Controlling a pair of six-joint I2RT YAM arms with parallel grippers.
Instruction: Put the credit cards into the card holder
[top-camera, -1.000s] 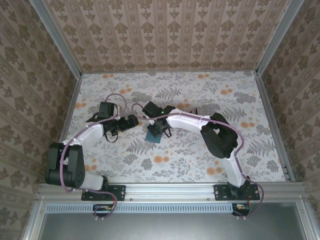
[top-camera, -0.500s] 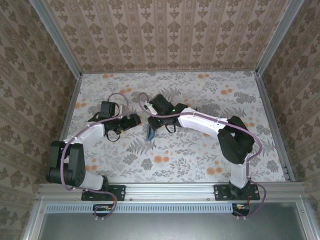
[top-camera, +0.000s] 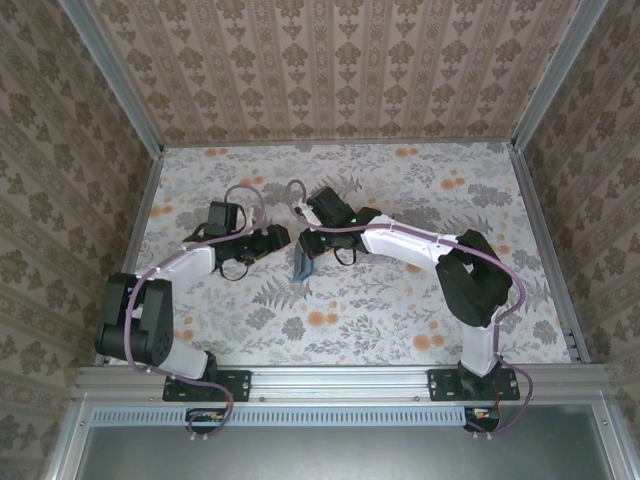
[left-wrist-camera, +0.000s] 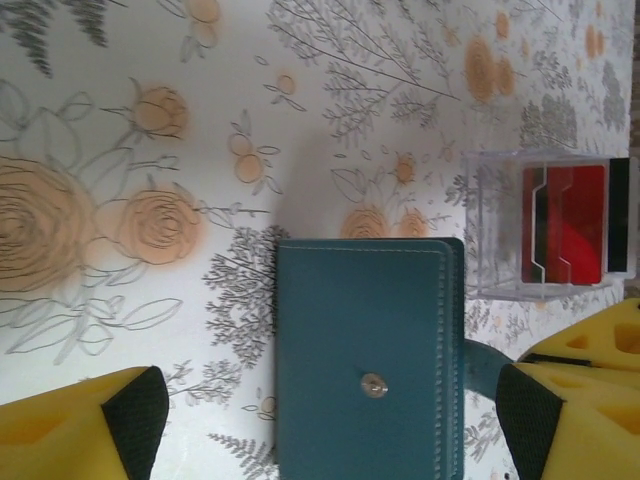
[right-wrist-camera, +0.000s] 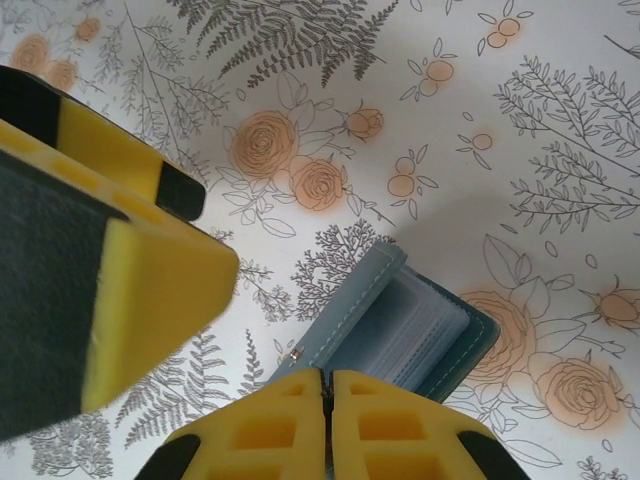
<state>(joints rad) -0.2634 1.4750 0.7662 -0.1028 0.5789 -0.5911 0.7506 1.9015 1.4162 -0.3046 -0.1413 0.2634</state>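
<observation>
The teal card holder (left-wrist-camera: 365, 360) is held up on edge over the flowered table between the wide-apart fingers of my open left gripper (left-wrist-camera: 330, 415), its snap facing that gripper. My right gripper (right-wrist-camera: 328, 385) is shut on the edge of the holder's cover and holds it half raised, so the clear sleeves (right-wrist-camera: 425, 325) inside show. From above, the card holder (top-camera: 302, 266) stands on edge between the left gripper (top-camera: 278, 238) and the right gripper (top-camera: 309, 247). Red credit cards (left-wrist-camera: 570, 225) stand upright in a clear tray just beyond the holder.
The clear plastic tray (left-wrist-camera: 490, 225) sits close to the holder's far right corner. One yellow finger (right-wrist-camera: 110, 290) of the left gripper looms beside the holder in the right wrist view. Metal rails and patterned walls bound the table (top-camera: 400, 300).
The right arm has risen and lifted the holder, so the holder went from lying flat to standing on edge. The left gripper has slid right toward it and narrowed slightly.
</observation>
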